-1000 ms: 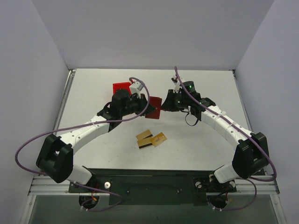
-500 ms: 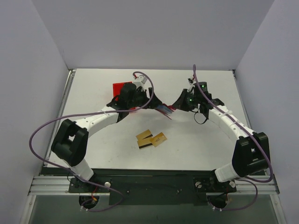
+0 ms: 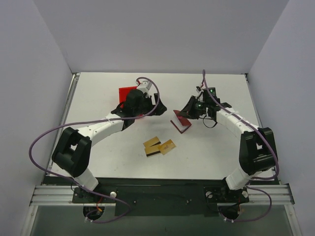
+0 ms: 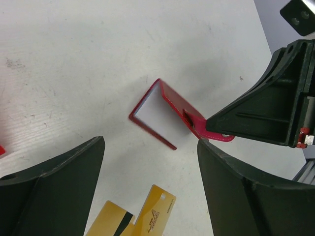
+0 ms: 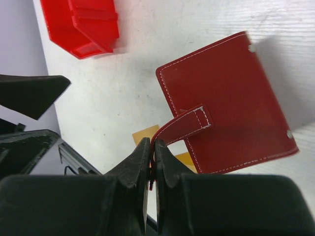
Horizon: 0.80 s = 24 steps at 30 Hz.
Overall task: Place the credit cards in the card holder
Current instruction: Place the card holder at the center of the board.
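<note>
My left claw [image 4: 150,147] has let go and hangs spread; now my right claw [image 5: 151,147] alone pinches the wallet [image 5: 231,98] by its tab [image 5: 189,123], cards [image 3: 158,146] not loaded yet

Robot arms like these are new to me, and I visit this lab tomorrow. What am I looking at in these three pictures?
Two white robot arms are bolted at the near edge of a table. The wide picture comes from a fixed camera above and behind them. The other two come from a camera on each wrist, looking past that arm's own fingers. On the table lie gold credit cards and a red plastic bin. The right gripper is pinched shut on the strap of a dark red card holder, which gapes partly open. The left gripper is open and holds nothing.
</note>
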Motion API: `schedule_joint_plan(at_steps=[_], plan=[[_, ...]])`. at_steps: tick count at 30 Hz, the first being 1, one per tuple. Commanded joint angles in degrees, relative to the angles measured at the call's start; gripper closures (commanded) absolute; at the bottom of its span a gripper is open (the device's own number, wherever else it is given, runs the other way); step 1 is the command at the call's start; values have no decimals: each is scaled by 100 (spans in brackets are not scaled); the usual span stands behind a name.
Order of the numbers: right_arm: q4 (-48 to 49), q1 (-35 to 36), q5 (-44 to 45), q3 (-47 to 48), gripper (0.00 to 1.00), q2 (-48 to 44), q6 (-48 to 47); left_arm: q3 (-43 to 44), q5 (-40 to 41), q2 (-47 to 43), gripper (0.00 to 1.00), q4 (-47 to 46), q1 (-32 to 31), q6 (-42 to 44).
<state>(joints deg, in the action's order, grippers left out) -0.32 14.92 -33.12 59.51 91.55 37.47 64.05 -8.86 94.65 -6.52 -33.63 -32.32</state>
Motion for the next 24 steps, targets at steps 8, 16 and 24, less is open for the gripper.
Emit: schedule_joint_plan(at_steps=[8, 16, 24], plan=[[1754, 38, -819, 97, 100, 319, 1596, -367, 280, -588, 14, -33, 199, -12], [1183, -252, -169, -518, 100, 443, 2036, -385, 315, -588, 15, 204, 251, -38], [463, -270, 166, -440, 97, 153, 1518, -358, 482, -579, 16, 424, 269, -82]])
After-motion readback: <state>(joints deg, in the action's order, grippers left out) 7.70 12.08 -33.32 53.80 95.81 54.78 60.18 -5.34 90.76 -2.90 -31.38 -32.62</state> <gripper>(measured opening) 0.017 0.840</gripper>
